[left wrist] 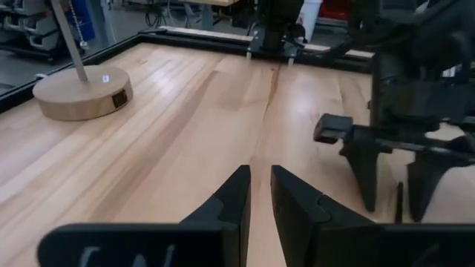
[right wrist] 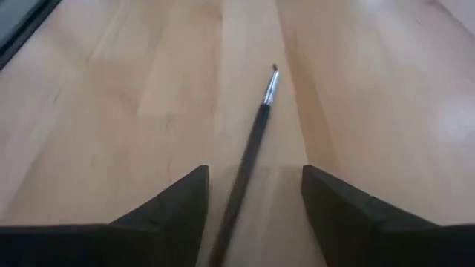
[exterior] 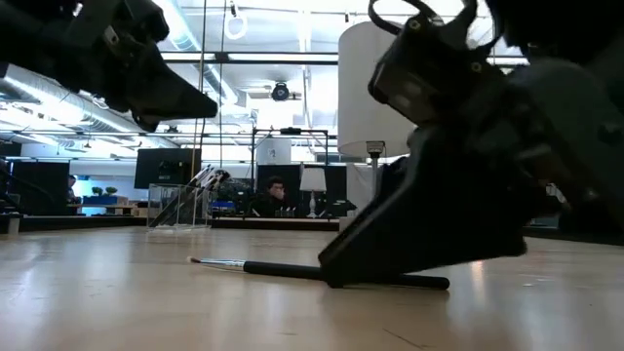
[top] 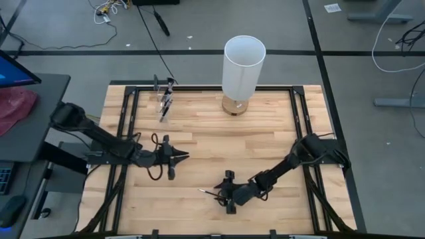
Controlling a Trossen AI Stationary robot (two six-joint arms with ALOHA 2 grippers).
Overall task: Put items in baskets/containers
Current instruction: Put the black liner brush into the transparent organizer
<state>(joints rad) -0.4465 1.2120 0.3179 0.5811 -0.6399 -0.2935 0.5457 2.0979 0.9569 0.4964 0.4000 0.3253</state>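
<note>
One thin dark-handled brush point(right wrist: 256, 133) lies flat on the wooden table point(top: 265, 133), near the middle front, also seen in the high view as the brush point(top: 209, 192) and in the low view as the brush point(exterior: 292, 268). My right gripper point(right wrist: 254, 185) is open and low over it, with a finger on either side of the handle and not touching it. My left gripper point(left wrist: 260, 174) hangs above the table left of centre; only a narrow gap shows between its fingers, with nothing in it. A clear container point(top: 164, 99) holding several brushes stands at the far left.
A white-shaded lamp point(top: 242, 66) on a round wooden base point(left wrist: 82, 93) stands at the table's far edge, middle. A black frame point(top: 299, 119) runs round the tabletop. Bare wood lies between the two grippers and the container.
</note>
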